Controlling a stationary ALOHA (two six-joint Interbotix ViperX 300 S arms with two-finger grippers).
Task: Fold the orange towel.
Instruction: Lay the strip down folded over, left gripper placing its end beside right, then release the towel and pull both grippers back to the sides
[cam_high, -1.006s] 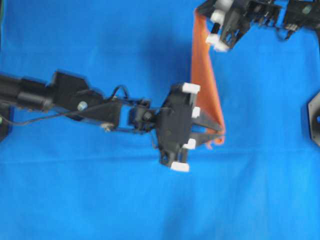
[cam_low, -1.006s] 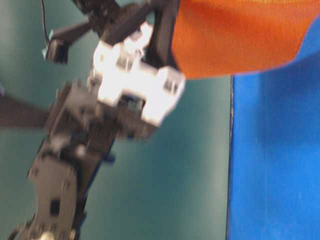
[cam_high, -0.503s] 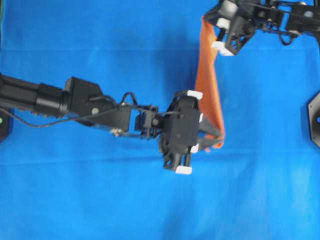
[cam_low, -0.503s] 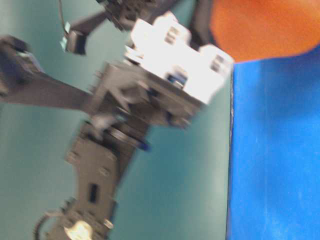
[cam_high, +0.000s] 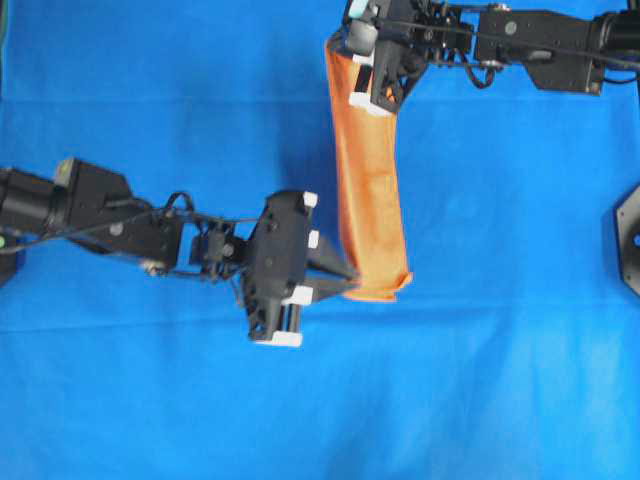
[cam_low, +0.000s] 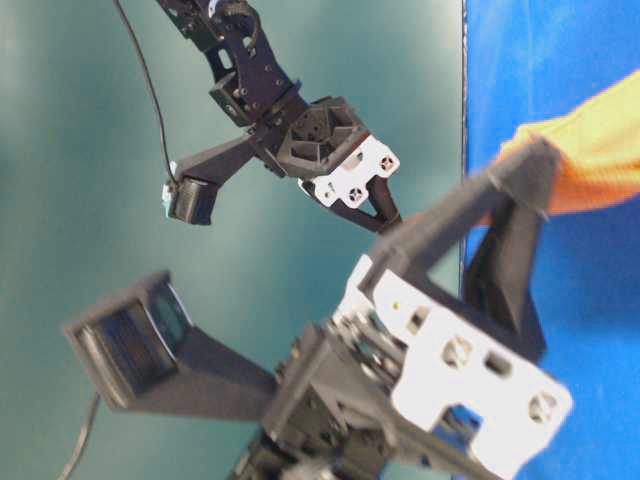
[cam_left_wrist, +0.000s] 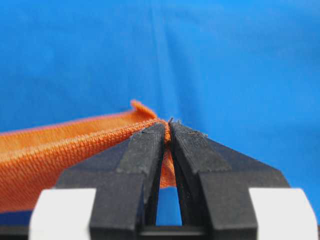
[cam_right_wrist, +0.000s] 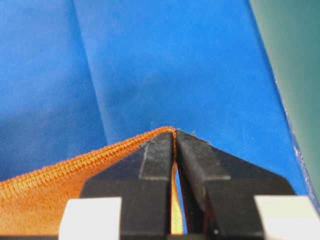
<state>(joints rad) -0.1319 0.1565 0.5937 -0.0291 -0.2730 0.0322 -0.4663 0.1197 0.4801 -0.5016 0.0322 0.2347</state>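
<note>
I have the orange towel (cam_high: 368, 190) pinched at two corners and lifted off the blue cloth (cam_high: 150, 90) that covers the desk. My left fingers (cam_high: 345, 287) are closed tight on the near corner, and the wrist view shows the hem squeezed between the two black pads with only a sliver of gap lower down. My right fingers (cam_high: 372, 85) are likewise clamped on the far corner, where the stitched edge runs straight into the pinch. Between the two grips the towel hangs as a narrow strip, stretched along its top edge and drooping below.

It looks light and thoroughly soft: a fuzzy terry weave with no stiffness of its own, so I judge it will sag, swing and crease wherever I leave slack. The pile should give my pads good friction, so slipping seems unlikely, and nothing about it is fragile. The hem is the firmest part, a little thicker and stitched, and the corners on that hem are the sensible places to hold, as they let me keep an edge taut and lay it down straight. Gripping the middle would only bunch it.

I can read no brand, label or writing on the towel, on the blue cloth, or on my arms in any view.
</note>
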